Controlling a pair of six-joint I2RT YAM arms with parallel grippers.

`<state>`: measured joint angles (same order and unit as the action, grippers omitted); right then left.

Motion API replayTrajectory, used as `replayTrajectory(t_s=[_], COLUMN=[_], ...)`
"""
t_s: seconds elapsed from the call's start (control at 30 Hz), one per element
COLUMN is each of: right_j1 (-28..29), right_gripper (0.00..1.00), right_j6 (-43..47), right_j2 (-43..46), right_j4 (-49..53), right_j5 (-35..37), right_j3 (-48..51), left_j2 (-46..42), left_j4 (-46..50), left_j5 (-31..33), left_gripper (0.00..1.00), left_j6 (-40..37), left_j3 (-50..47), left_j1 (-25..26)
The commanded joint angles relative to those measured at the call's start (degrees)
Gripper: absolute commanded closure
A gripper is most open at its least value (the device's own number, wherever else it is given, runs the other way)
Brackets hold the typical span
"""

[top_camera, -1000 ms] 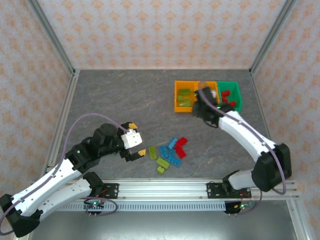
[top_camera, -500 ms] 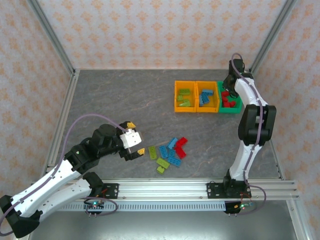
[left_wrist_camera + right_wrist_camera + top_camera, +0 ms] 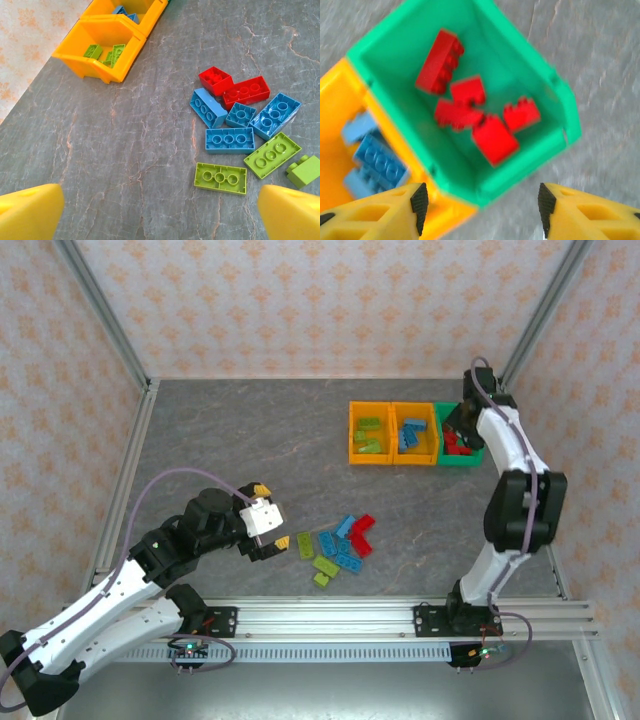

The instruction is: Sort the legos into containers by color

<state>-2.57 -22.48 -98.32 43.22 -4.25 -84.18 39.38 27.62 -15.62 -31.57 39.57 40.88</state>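
My right hand [image 3: 481, 202] has swung from the middle bins to above the green bin [image 3: 535, 65] and spread its jaws, with nothing between them. Red legos [image 3: 490, 137] lie inside, so I judge that drop done. Left hand [image 3: 160, 212] hasn't moved: wide open, empty, by the loose pile [image 3: 240, 130], which is two red, four blue, three lime. Other blues and limes sit in the orange bins [image 3: 97, 70]. Grey marbled desk [image 3: 250, 440], patterned walls [image 3: 300, 310], metal frame [image 3: 105, 315].

Grey marbled tabletop [image 3: 240, 450], floral peach wallpapered walls [image 3: 320, 300], aluminium corner posts [image 3: 106, 315]
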Motion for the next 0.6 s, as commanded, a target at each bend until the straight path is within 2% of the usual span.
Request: replayTrajectory(t_s=[0.0, 0.13, 0.2, 0.27, 0.33, 0.43, 0.5, 0.57], right_j1=[4.5, 13.7, 20.0, 26.2, 31.5, 38.0, 39.8, 40.4], right_gripper=[0.36, 0.34, 0.34, 0.34, 0.33, 0.25, 0.18, 0.15], right_j6=[-1.0, -0.6, -0.4, -2.7, -8.7, -20.4, -25.7, -28.8], right_j2=[12.7, 22.2, 24.0, 25.5, 26.8, 28.7, 28.6, 28.1], right_j4=[-1.3, 0.8, 3.6, 5.1, 4.4, -0.5, -1.6, -2.5], right_j5=[-7.7, -16.1, -16.2, -15.9, -15.1, -12.2, -10.6, -9.1], right_j3=[8.7, 18.2, 20.5, 22.8, 25.6, 30.8, 32.8, 34.1], left_j2=[-0.1, 1.3, 2.8, 5.2, 8.9, 12.7, 13.2, 12.4], left_j4=[-1.7, -5.7, -8.4, -8.4, -6.3, -3.5, -2.9, -3.0], left_j5=[0.7, 4.8, 8.3, 8.2, 5.8, 5.6, 6.4, 6.3], left_gripper=[0.00, 0.00, 0.00, 0.00, 0.00, 0.00, 0.00, 0.00], left_j6=[0.0, 5.8, 11.3, 16.0, 19.7, 19.2, 17.9, 17.4], left_j3=[-0.9, -1.2, -1.3, 0.3, 3.1, 5.9, 6.0, 5.3], left_j1=[0.6, 0.6, 0.6, 0.6, 0.6, 0.6, 0.6, 0.6])
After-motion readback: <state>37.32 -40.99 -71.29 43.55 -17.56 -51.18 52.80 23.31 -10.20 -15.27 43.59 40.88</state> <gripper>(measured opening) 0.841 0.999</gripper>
